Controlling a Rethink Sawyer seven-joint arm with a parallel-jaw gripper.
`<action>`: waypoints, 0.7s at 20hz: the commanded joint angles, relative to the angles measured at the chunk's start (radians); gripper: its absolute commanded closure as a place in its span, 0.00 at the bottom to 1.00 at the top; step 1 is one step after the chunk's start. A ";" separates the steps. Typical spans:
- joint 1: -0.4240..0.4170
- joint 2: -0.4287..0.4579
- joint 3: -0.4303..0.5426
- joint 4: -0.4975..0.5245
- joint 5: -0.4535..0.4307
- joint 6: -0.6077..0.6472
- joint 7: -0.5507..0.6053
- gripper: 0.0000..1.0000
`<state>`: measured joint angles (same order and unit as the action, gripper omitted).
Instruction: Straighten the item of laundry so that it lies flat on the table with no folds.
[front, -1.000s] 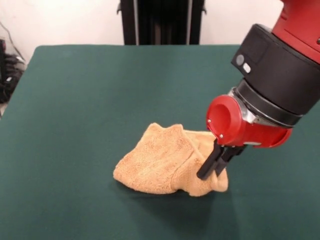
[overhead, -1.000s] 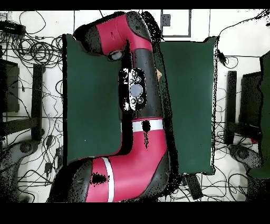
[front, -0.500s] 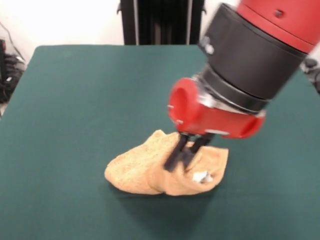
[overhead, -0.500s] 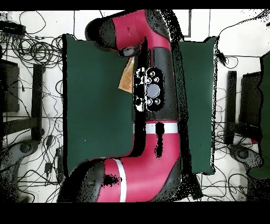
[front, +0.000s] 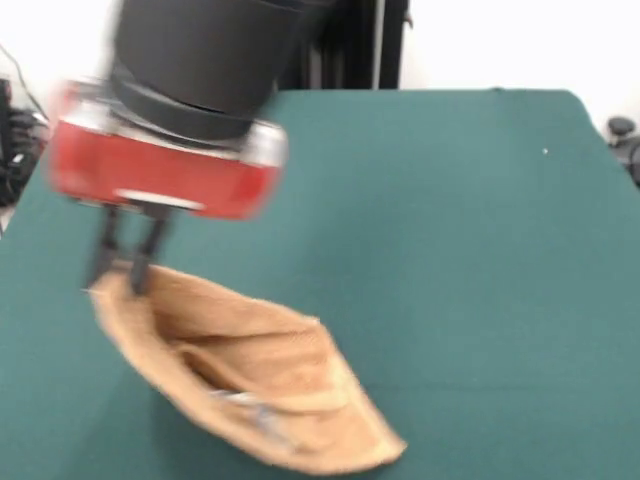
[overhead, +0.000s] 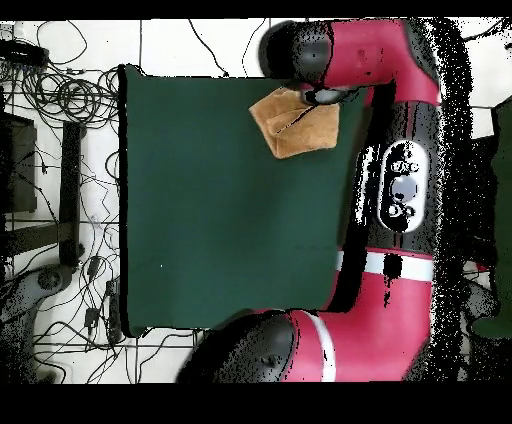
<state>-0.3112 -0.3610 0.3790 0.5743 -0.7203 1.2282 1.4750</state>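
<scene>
The golden-tan towel (front: 255, 375) lies near the front of the dark green table (front: 460, 200). It is drawn out into a long, partly folded shape with a fold ridge along its middle. My gripper (front: 122, 268) is at the left, shut on the towel's left corner, which it holds well above the table; the picture is blurred there. A pale tag (front: 250, 405) shows on the towel's near side. In the overhead view the towel (overhead: 293, 122) lies near the table's (overhead: 190, 200) top edge. The arm's wrist (overhead: 320, 92) covers the gripper there.
The robot's black pedestal (front: 340, 40) stands behind the table's far edge. The gripper is close to the table's left edge in the front view. In the overhead view the red arm (overhead: 400, 200) covers the table's right side, and cables (overhead: 60, 100) lie on the floor around it.
The arm has swept from right to left in the front view, pulling the towel by one corner. The bunched towel has been drawn out longer and flatter.
</scene>
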 joint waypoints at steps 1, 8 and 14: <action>-0.146 -0.072 0.128 0.324 0.117 -0.128 -0.614 1.00; -0.360 -0.113 0.248 0.556 0.220 -0.233 -0.859 1.00; -0.472 -0.093 0.365 0.682 0.288 -0.346 -0.873 1.00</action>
<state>-0.7607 -0.4543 0.5139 0.9138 -0.5158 1.0109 0.9428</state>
